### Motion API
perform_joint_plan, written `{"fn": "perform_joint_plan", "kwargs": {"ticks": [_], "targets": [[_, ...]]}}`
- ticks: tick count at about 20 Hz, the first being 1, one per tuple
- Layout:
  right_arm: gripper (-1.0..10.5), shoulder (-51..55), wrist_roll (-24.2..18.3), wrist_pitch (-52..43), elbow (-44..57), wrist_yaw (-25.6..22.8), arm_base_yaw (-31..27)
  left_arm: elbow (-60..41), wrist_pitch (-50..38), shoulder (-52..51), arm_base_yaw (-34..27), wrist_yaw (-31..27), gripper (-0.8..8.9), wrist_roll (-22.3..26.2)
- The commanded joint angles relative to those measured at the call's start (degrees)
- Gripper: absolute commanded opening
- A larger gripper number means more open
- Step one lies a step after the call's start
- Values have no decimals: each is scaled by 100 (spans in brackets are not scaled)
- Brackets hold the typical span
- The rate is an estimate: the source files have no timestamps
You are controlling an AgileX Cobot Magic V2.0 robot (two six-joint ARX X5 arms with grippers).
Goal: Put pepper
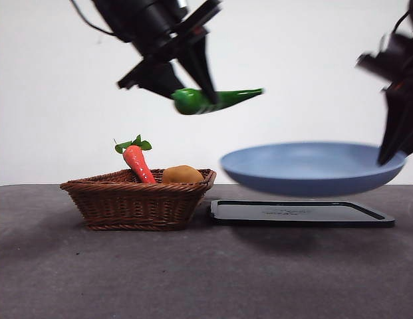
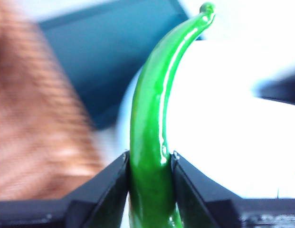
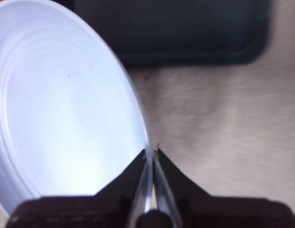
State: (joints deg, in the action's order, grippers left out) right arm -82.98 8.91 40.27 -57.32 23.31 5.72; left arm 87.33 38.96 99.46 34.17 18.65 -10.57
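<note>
Currently the left claw (image 1: 196, 93) pinches the pepper (image 1: 216, 100) aloft near the plate (image 1: 306, 169), whose rim the right claw (image 1: 392, 143) clamps above the counter (image 1: 193, 272); placing remains.

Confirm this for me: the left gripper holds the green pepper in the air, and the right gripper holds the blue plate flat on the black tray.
Not quite. The left gripper does hold the pepper in the air, but the right gripper holds the blue plate lifted clear above the black tray, not resting on it. The front view shows the gap between them.
</note>
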Motion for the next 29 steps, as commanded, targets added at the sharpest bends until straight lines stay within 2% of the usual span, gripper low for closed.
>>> {"fn": "perform_joint_plan", "kwargs": {"ticks": [1, 5, 11, 15, 18, 21, 29], "targets": [[6, -251, 424, -240, -109, 249, 208, 120, -74, 205, 446, -400, 136, 101], [6, -262, 507, -315, -109, 232, 417, 111, -74, 433, 872, -1156, 137, 343], [6, -262, 518, -245, -109, 236, 415, 109, -37, 1023, 1010, -1266, 137, 437], [6, -262, 503, -232, -109, 378, 415, 109, -133, 1040, 1043, -1266, 144, 439], [6, -262, 496, -225, -109, 378, 415, 111, -52, 1040, 1047, -1255, 242, 439], [6, -262, 496, -225, -109, 378, 415, 111, 31, 1023, 1049, -1248, 259, 439], [6, -262, 457, -122, -109, 361, 409, 122, 264, -90, 1038, -1263, 259, 610]]}}
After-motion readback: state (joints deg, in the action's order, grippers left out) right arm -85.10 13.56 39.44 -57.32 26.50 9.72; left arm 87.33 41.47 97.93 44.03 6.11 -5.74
